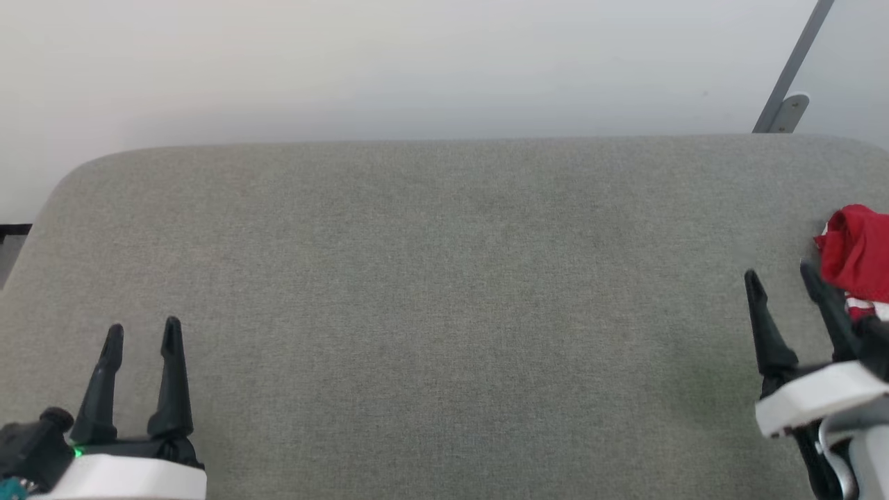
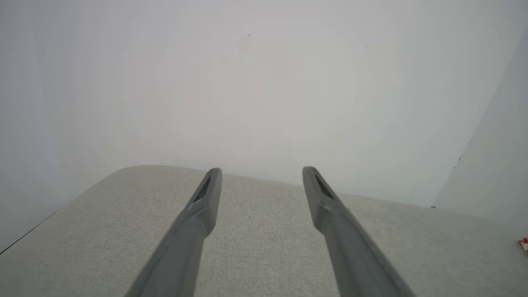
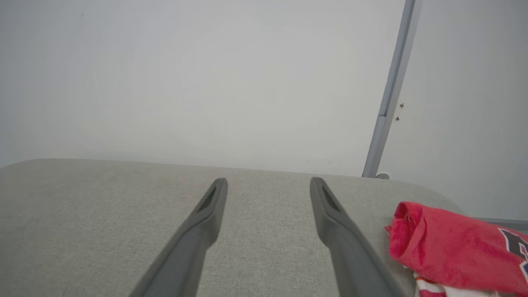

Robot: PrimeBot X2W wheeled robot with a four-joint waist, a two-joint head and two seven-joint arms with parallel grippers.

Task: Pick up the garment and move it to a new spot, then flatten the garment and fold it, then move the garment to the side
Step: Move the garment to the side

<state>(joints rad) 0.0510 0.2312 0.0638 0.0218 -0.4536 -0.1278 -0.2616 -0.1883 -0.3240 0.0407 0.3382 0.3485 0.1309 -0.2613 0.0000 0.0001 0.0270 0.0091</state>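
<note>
1. The grey fabric-covered desk gives open passage from left to centre, near to far.
2. A crumpled red jersey garment blocks the right edge, just beside the right claw.
3. A white wall closes the far side.

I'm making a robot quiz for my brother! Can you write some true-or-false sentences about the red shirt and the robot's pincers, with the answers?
1. The red jersey T-shirt lies bunched up at the right edge of the grey fabric-covered table. True.
2. The right pincer is squeezing the shirt. False: the right pincer is open just beside the shirt, gripping nothing.
3. The left pincer is open and empty. True.
4. The shirt is spread flat in the middle of the table. False: it is crumpled at the right side.
</note>
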